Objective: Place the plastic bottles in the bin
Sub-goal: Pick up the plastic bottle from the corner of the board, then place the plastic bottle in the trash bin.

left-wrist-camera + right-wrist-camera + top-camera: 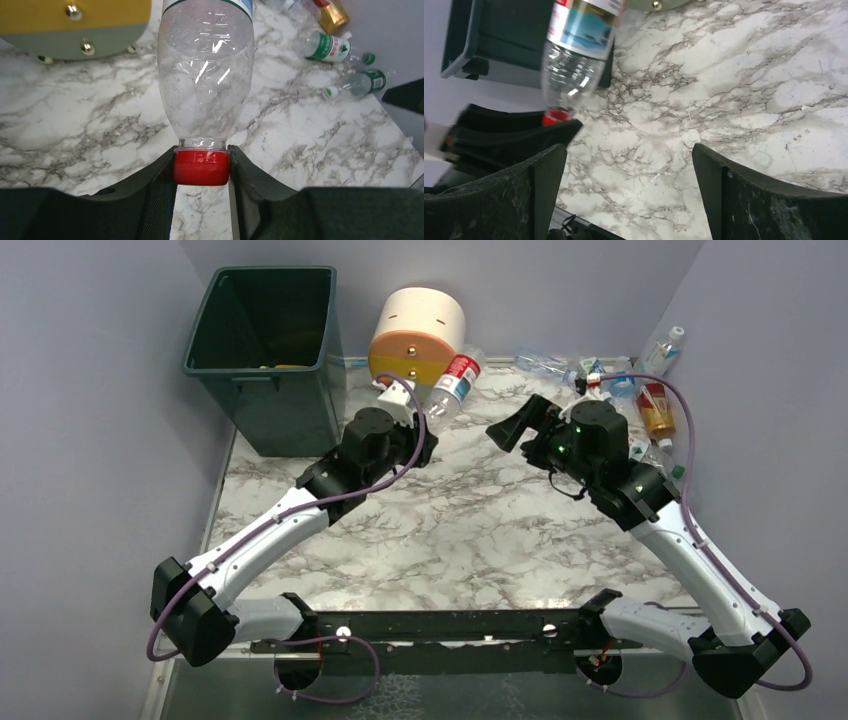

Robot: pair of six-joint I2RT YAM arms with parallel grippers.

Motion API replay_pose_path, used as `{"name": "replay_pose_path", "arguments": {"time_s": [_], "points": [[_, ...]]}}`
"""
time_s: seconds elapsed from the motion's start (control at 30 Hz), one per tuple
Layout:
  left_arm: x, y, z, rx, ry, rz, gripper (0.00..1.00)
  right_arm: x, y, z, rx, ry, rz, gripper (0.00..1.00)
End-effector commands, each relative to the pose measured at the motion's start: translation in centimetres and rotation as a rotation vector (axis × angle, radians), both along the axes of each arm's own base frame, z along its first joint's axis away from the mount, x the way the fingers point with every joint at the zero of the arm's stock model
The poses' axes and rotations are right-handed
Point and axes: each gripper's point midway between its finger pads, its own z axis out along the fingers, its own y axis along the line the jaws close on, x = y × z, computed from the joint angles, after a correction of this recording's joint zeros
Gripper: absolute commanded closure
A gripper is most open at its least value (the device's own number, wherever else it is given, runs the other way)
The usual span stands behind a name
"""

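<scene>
My left gripper (201,167) is shut on the red cap of a clear plastic bottle (205,75) with a red and blue label. The bottle (455,383) is held off the table, pointing away toward the drawer unit, right of the dark green bin (262,350). That same bottle (574,60) and the bin (499,40) also show in the right wrist view. My right gripper (515,430) hangs over the middle of the table, open, with only marble between its fingers (544,185). Several more bottles lie at the back right, among them a yellow-orange one (655,410) and two green-labelled ones (327,47) (357,84).
A round cream, yellow and grey drawer unit (418,335) stands just right of the bin, right behind the held bottle. Lilac walls close in the marble table (480,530) on the left, back and right.
</scene>
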Motion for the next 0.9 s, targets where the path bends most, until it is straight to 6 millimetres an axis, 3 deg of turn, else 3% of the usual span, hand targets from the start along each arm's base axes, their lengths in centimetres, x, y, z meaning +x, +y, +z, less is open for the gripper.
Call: {"name": "replay_pose_path", "arguments": {"time_s": [0.0,0.5,0.87], "points": [[1.1,2.1,4.8,0.018,-0.089,0.066,0.87,-0.9,-0.5,0.2,0.026,-0.003,-0.009,0.01],[7.2,8.4,14.6,-0.013,-0.255,0.271,0.87,-2.1,0.3,-2.3,0.059,0.056,0.04,0.01],[13.0,18.7,17.5,-0.114,-0.232,0.49,0.88,-2.5,1.7,-4.5,0.082,0.1,0.103,0.01]]}}
